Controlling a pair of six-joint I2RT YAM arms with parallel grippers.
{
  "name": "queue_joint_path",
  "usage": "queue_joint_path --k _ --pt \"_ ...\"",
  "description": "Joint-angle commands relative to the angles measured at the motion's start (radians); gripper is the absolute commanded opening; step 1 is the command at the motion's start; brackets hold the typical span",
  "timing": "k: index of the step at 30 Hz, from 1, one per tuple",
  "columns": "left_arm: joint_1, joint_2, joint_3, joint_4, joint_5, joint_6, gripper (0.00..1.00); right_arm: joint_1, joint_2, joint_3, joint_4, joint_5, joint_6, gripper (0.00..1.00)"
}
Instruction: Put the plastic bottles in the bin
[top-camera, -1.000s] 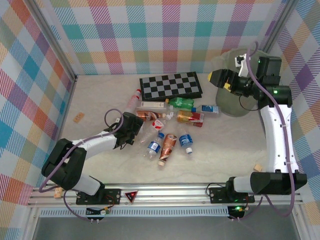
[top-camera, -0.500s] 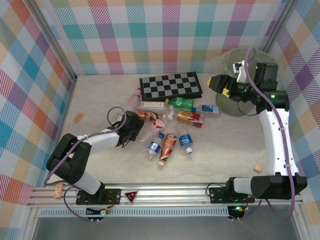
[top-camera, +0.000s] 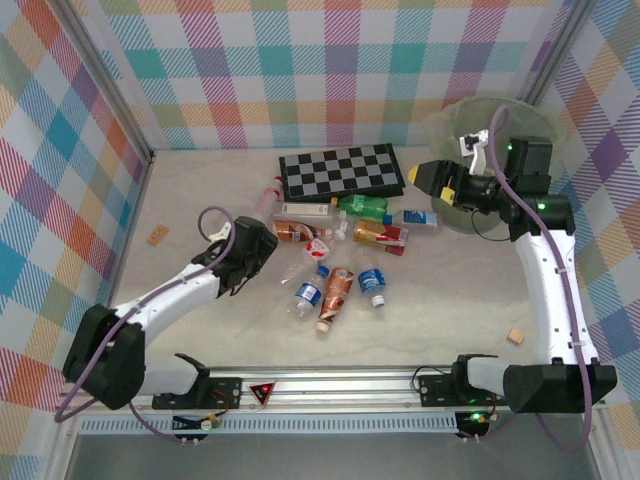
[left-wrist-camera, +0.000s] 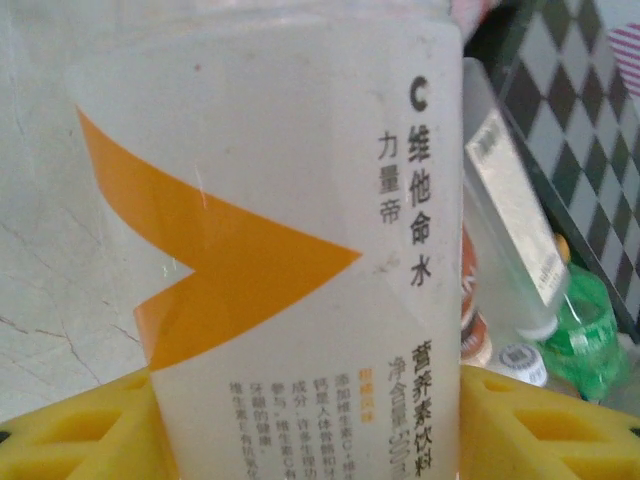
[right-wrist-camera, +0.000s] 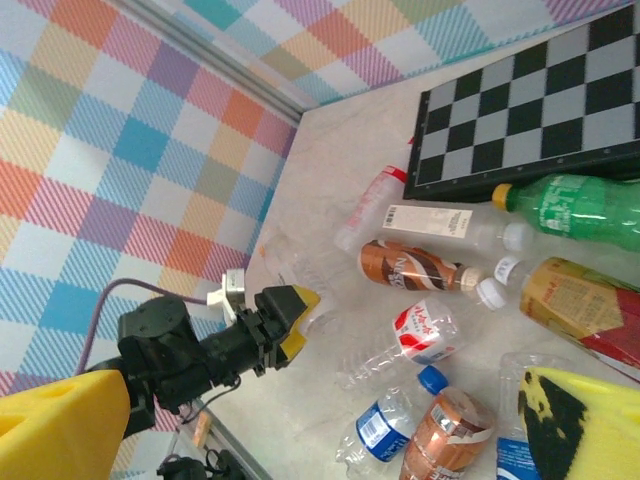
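Sitting between the yellow pads (left-wrist-camera: 80, 425) of the left gripper (top-camera: 262, 245), which press against its sides, is a clear bottle (left-wrist-camera: 270, 250) with a white label, an orange arrow shape and dark Chinese lettering, just left of the bottle heap (top-camera: 345, 240). The right gripper (top-camera: 428, 175) gapes wide and empty by the grey-green bin (top-camera: 462, 212).

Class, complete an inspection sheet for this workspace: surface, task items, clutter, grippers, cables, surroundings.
Surface: pale marbled table.
Job's things: plastic bottles scattered mid-table; bag-lined bin at the far right corner.
Clutter: checkerboard behind the bottles; wooden blocks near the left and right edges.
Grippers: left gripper, fingers shut on a clear bottle with an orange mark; right gripper open, empty, beside the bin.
Cables: purple cable loops off each arm.
Surroundings: plaid walls; metal rail at the near edge.
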Motion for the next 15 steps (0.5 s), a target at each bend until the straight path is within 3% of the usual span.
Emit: queue_joint_path --k 1,5,10,15 --pt "0.009 -0.068 0.063 -0.098 0.024 0.212 0.49 0.062 -0.007 -0.009 0.036 -0.053 -0.031 0.99" --pt "0.008 -0.103 0.132 -0.122 0.188 0.404 0.42 0.183 0.053 0.015 0.031 -0.018 -0.069 0.99" --pt "0.006 -0.09 0.207 -0.101 0.486 0.592 0.19 0.288 0.189 0.081 0.084 0.024 -0.007 1.0" --pt "-0.023 -0.072 0.204 0.022 0.719 0.667 0.15 0.379 0.333 0.147 0.124 -0.006 0.03 0.99"
